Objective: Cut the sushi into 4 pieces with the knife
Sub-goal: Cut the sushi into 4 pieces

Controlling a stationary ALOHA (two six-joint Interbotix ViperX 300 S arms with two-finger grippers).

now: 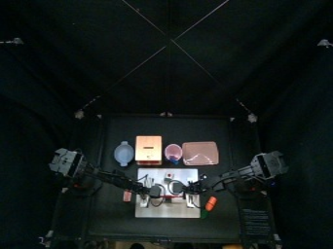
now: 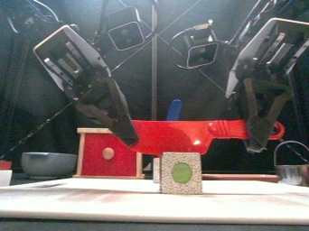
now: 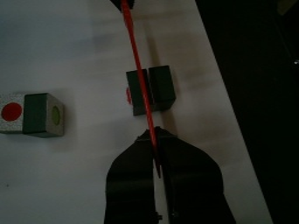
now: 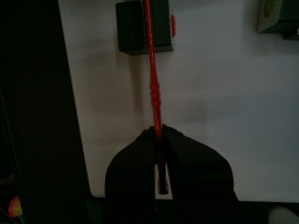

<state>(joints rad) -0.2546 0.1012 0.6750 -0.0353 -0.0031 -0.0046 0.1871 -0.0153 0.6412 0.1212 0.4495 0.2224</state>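
A red toy knife (image 2: 193, 133) hangs level above the white cutting board (image 2: 72, 194), held at both ends. My left gripper (image 2: 126, 140) is shut on the blade's end (image 3: 153, 136). My right gripper (image 2: 257, 140) is shut on the handle (image 4: 158, 140). Directly under the blade stands one sushi piece (image 2: 182, 172), a dark block (image 3: 149, 90) in the left wrist view and at the knife's far end (image 4: 145, 22) in the right wrist view. The blade is just above it. A second piece (image 3: 35, 115) lies apart on the board, its end showing a red dot.
Behind the board stand a blue-grey bowl (image 1: 124, 153), the wooden box with a red drawer front (image 2: 108, 153), a red cup (image 1: 173, 151) holding the blue knife (image 2: 173, 110), and the pink tray (image 1: 200, 153). A metal pot (image 2: 291, 167) sits at the right.
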